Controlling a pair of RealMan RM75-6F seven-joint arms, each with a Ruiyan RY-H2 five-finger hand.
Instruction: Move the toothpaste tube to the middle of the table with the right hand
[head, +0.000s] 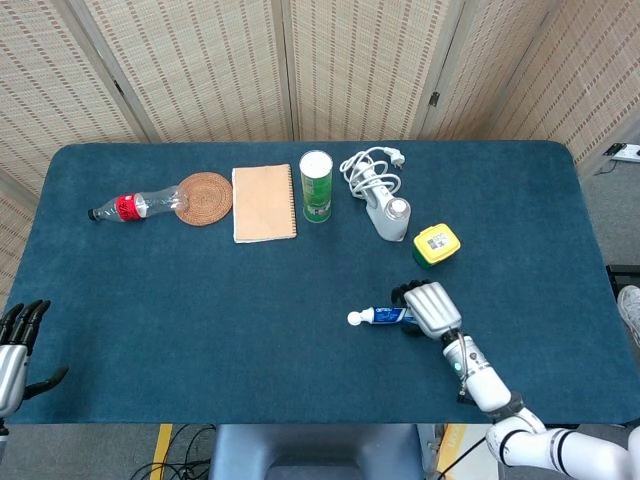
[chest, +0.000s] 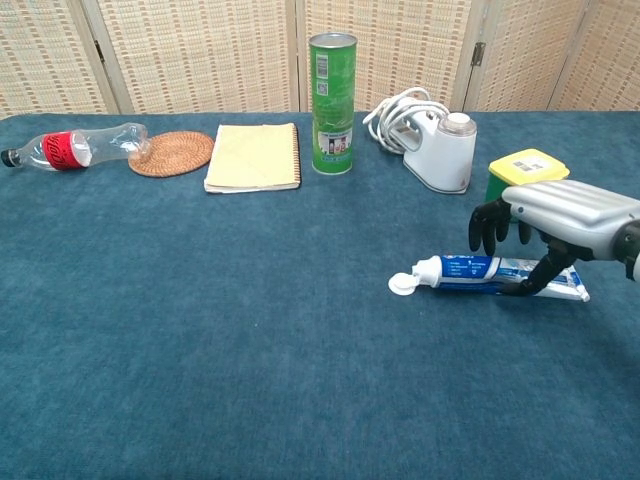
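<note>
The toothpaste tube (head: 380, 316) (chest: 465, 270) lies flat on the blue table, white cap pointing left, right of the table's centre. My right hand (head: 430, 308) (chest: 555, 208) hovers over the tube's tail end. Its dark fingers hang down behind the tube and its thumb reaches down in front; they straddle the tube without closing on it. In the head view the hand hides the tail half of the tube. My left hand (head: 14, 345) sits at the table's near left corner, fingers apart, holding nothing.
Along the back stand a crushed plastic bottle (head: 135, 205), a woven coaster (head: 204, 198), a notebook (head: 264, 202), a green can (head: 316, 186) and a white appliance with cord (head: 385, 210). A green box with a yellow lid (head: 435, 245) sits just behind the right hand.
</note>
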